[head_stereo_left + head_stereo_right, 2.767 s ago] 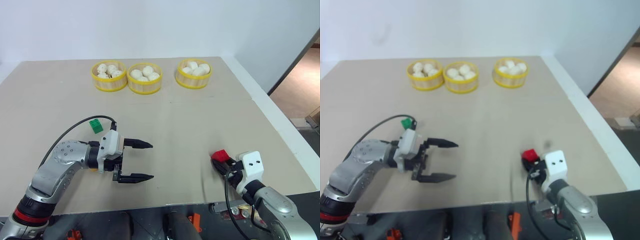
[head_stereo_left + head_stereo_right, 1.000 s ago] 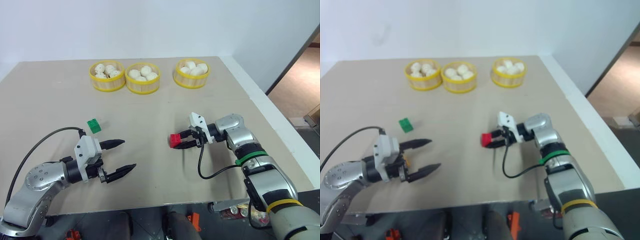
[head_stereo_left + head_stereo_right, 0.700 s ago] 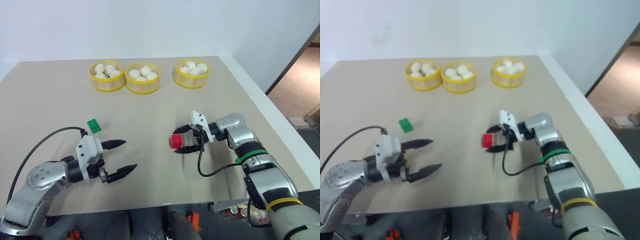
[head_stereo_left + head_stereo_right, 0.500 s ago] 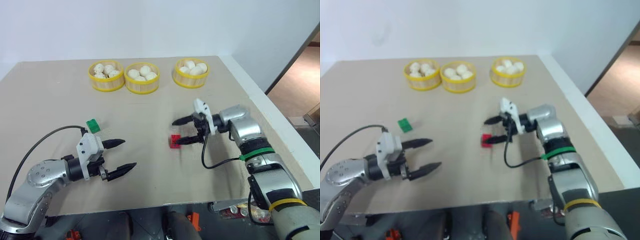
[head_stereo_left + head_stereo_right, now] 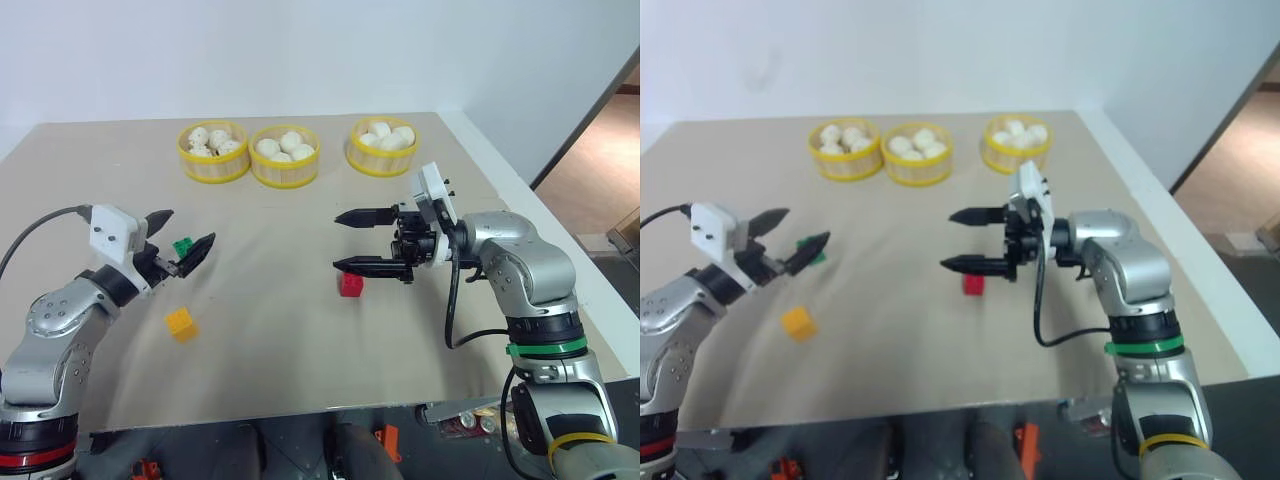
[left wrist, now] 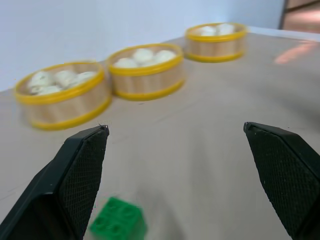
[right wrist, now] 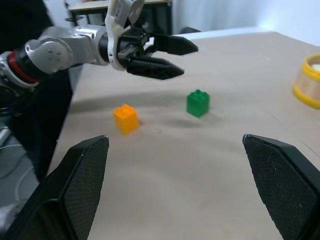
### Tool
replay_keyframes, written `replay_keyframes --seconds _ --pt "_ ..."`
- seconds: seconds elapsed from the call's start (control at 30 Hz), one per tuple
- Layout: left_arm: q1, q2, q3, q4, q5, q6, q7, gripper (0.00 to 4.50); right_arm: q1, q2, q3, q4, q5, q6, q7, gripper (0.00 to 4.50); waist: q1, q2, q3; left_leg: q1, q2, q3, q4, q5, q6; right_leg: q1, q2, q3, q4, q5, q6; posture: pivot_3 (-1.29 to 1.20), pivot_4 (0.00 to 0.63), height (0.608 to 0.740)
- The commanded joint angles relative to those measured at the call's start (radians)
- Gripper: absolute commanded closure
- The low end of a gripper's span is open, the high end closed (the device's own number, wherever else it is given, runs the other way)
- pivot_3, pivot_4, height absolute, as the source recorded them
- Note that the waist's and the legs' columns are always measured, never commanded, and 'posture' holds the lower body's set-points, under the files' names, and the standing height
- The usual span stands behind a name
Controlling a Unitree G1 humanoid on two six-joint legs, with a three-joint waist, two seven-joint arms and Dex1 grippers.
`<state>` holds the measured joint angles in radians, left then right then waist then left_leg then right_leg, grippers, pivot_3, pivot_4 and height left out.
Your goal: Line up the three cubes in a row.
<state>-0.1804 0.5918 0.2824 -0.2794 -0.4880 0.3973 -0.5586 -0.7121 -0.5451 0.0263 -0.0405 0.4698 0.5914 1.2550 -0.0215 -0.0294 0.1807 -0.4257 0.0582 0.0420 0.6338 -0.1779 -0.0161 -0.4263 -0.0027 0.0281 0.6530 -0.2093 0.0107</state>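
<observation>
**Beige table, three cubes spread out**

Beige table [image 5: 300, 350] up front. Green cube [image 5: 182, 246] is half hidden behind the left gripper [image 5: 180, 243], jaws wide, empty, hovering above it. Right gripper [image 5: 356, 241] points sideways toward nine o'clock, jaws wide, empty, above the red cube [image 5: 350, 284]. Yellow cube [image 5: 181, 323] sits at six o'clock from the green.
</observation>
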Motion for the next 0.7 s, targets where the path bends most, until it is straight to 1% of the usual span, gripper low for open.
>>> replay_keyframes --seconds 0.03,0.13,0.3,0.43,0.5,0.57,0.7 --pt "-0.046 0.053 0.022 0.063 -0.008 0.020 -0.043 0.00 -0.004 -0.018 -0.014 -0.034 0.000 -0.039 -0.027 0.04 0.000 0.000 0.000 0.000 0.000 0.000 0.000 0.000 0.000 0.000 0.000 0.000 0.000 0.000 0.000 0.00 0.150 0.740" --pt "-0.078 0.110 0.042 0.160 -0.021 0.027 -0.114 0.00 -0.005 -0.023 -0.013 -0.025 0.001 -0.060 -0.036 0.04 -0.001 0.000 0.000 0.000 0.001 -0.001 0.000 0.000 0.000 0.000 0.002 0.000 0.000 0.000 -0.001 0.00 0.150 0.740" --pt "-0.115 0.168 -0.003 0.294 0.002 0.002 -0.238 0.00 -0.006 -0.033 -0.008 -0.020 0.019 -0.056 -0.033 0.04 0.000 0.000 0.000 0.000 0.002 0.000 -0.002 0.000 0.000 -0.002 0.002 0.000 0.000 -0.001 -0.002 0.00 0.150 0.740" --pt "-0.188 0.178 -0.065 0.419 0.050 -0.029 -0.307 0.00 -0.001 -0.040 -0.001 -0.013 0.011 -0.071 -0.028 0.04 0.002 0.000 0.000 -0.005 0.001 -0.001 -0.001 0.000 0.000 -0.007 0.002 -0.001 0.001 -0.001 -0.002 0.00 0.150 0.740" --pt "-0.225 0.174 -0.078 0.475 0.067 -0.050 -0.325 0.00 0.006 -0.046 0.002 -0.012 0.003 -0.084 -0.026 0.04 0.001 0.000 0.000 -0.007 0.001 -0.001 -0.001 0.000 0.000 -0.009 0.002 -0.001 0.001 0.000 -0.001 0.00 0.150 0.740" --pt "-0.255 0.176 -0.094 0.522 0.083 -0.063 -0.351 0.00 0.013 -0.052 0.001 -0.017 0.007 -0.082 -0.027 0.04 0.001 0.000 0.000 -0.009 0.001 0.000 0.000 0.000 0.000 -0.010 0.002 -0.001 0.001 0.002 0.003 0.00 0.150 0.740" --pt "-0.289 0.175 -0.124 0.602 0.125 -0.111 -0.397 0.00 0.029 -0.066 0.001 -0.033 0.011 -0.080 -0.032 0.04 0.000 0.000 0.000 -0.011 0.002 0.000 0.000 0.000 0.000 -0.013 0.002 0.000 0.001 0.003 0.003 0.00 0.150 0.740"
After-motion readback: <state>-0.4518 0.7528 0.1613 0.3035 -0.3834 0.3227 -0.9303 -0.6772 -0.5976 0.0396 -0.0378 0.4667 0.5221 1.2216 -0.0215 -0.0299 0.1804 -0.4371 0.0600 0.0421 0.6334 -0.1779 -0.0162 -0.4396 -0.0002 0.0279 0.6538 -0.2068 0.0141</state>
